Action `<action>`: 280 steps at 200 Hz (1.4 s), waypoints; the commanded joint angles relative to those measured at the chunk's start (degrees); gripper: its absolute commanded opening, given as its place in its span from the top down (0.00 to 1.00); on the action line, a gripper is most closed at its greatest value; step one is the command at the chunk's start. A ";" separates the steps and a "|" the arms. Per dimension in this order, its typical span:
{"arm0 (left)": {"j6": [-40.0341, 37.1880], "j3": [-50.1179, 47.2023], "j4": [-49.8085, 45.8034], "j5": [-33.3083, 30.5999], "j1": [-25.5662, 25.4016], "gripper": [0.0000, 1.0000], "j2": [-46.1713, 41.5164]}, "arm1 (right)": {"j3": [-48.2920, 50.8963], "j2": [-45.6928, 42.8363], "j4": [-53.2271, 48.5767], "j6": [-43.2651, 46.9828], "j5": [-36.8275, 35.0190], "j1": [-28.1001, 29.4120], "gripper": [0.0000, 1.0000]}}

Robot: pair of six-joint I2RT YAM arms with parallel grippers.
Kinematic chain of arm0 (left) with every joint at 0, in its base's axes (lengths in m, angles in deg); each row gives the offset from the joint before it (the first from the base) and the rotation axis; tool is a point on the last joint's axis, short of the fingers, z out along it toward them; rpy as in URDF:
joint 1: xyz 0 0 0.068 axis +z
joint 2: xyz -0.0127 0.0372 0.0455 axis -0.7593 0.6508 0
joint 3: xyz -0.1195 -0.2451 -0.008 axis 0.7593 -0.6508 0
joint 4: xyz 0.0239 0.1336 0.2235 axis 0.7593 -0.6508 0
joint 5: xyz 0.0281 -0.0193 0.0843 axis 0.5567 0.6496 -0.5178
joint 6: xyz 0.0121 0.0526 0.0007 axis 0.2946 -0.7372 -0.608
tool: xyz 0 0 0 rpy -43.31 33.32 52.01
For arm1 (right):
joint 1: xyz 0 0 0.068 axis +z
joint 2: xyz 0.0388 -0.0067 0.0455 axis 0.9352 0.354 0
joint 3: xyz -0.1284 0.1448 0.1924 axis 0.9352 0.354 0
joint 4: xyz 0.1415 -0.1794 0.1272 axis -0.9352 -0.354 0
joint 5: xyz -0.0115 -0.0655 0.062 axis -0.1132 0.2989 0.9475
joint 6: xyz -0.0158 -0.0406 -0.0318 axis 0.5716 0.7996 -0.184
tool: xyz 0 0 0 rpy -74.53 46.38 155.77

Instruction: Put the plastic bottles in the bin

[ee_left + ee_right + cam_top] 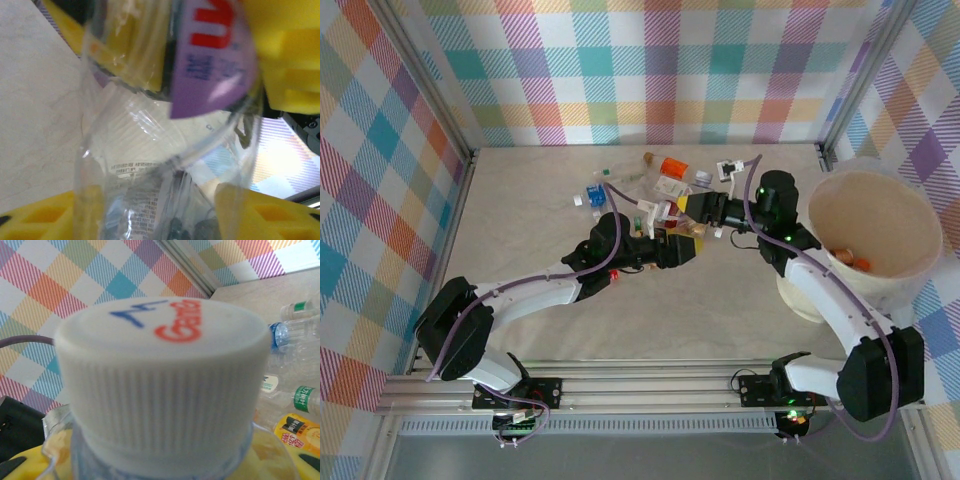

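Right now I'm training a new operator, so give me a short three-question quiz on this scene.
1. True or false: the bin is empty.
2. The cap in the right wrist view is: A red, B white, C green.
3. Fill in: in the top view the loose bottles lie to the bin's ___.
Key: 1 false, an orange item lies inside; 2 B; 3 left.

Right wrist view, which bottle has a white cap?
The bottle closest to the camera: white ribbed cap, red and blue print. Those behind show a blue cap or green labels.
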 commanded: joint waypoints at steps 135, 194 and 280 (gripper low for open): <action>0.71 0.36 -13.53 -24.09 1.10 0.00 -2.54 | -15.71 -9.54 -20.72 33.14 -43.66 -0.38 0.60; 2.04 0.36 -16.28 -27.12 1.08 0.00 -1.51 | -17.59 -14.48 -17.18 46.79 -61.27 -0.91 0.60; 3.72 1.73 -19.87 -31.61 1.11 0.00 -0.75 | -15.86 -17.31 -21.85 48.64 -79.34 -13.37 0.60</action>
